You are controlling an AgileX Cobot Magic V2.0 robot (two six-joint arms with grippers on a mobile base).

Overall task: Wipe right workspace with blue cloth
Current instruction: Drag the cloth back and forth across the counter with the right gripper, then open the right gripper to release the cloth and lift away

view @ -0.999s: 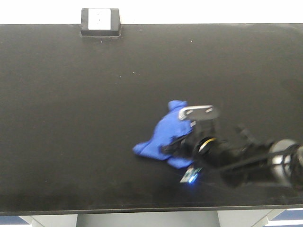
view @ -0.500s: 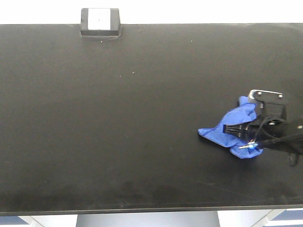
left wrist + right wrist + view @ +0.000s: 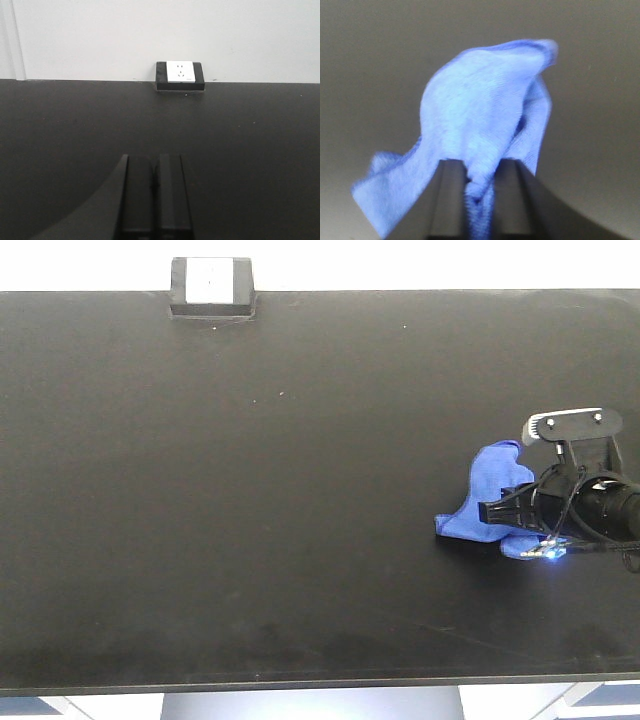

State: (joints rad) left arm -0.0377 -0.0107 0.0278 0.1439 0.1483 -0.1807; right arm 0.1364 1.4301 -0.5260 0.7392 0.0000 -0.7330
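The blue cloth (image 3: 484,502) lies bunched on the right workspace (image 3: 300,490), a wide black benchtop, near its right edge. My right gripper (image 3: 490,511) is shut on the cloth's near side, and the arm reaches in from the right. In the right wrist view the cloth (image 3: 480,110) spreads out ahead of the right gripper (image 3: 479,172), pinched between the two dark fingers. My left gripper (image 3: 154,165) shows only in the left wrist view. It is shut on nothing, well above the black top and facing the back wall.
A black-framed white outlet box (image 3: 211,284) stands at the bench's back edge, left of centre, and shows as the outlet box (image 3: 180,75) in the left wrist view. A white wall (image 3: 160,35) runs behind the bench. The front edge is along the bottom.
Over the last second my right gripper dragged the blue cloth from the bench's middle to its right side. In the last half second it has moved only slightly further right.
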